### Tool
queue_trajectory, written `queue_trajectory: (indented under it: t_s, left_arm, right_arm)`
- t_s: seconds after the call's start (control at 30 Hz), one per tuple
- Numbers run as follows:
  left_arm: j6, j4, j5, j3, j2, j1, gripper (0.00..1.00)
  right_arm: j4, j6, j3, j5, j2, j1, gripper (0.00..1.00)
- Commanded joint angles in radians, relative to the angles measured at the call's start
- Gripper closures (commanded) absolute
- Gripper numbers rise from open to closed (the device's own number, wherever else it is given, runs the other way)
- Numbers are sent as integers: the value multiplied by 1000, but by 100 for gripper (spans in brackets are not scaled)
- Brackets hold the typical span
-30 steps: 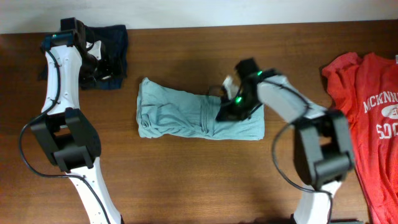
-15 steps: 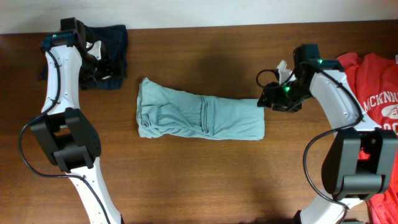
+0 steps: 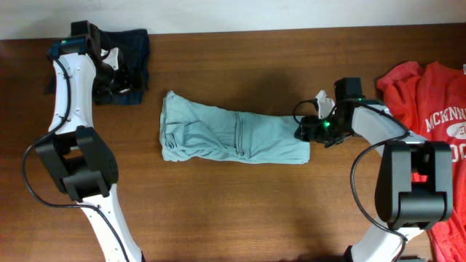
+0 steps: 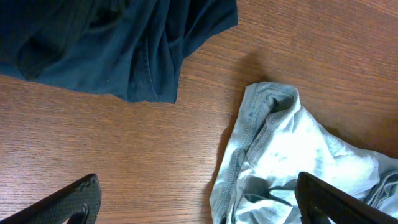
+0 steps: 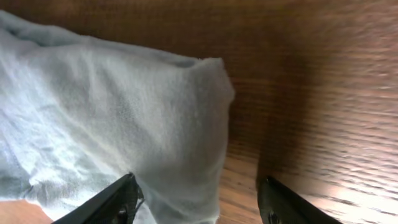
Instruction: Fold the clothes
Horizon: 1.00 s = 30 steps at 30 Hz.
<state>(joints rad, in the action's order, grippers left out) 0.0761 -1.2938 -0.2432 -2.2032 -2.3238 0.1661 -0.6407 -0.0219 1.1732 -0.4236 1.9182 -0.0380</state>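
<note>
Overhead, the grey-teal T-shirt [image 3: 233,138] lies as a rumpled folded band in the middle of the table [image 3: 240,211]. The right gripper [image 5: 198,186] sits at its right end, jaws apart, with the cloth's corner lying unpinched between them; only the fingertips show. The left gripper [image 4: 196,190] gapes wide and empty, its tips cropped. The left arm hides part of the dark blue garment [image 3: 135,51], and the red T-shirt [image 3: 429,94] runs off the right edge.

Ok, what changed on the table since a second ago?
The right tool was shut over the middle of the pale T-shirt. It opened, swung out to the right, then came back to the shirt's right end. The shirt, the open left tool, the red T-shirt and the dark blue clothes stayed put.
</note>
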Motion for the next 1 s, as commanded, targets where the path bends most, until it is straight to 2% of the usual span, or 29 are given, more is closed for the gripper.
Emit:
queue_trajectory:
  t_s: [0.0, 0.1, 0.2, 0.97]
  left_arm:
    - [-1, 0, 3, -13, -4, 2, 1]
    - [-1, 0, 3, -13, -5, 2, 1]
    - [-1, 0, 3, -14, -5, 2, 1]
    - [-1, 0, 3, -14, -4, 2, 1]
  right_arm:
    - [15, 7, -12, -40, 2, -2, 39]
    - [19, 7, -12, -40, 2, -2, 54]
    - [26, 7, -12, -40, 2, -2, 58]
    - [105, 6, -55, -82, 2, -1, 58]
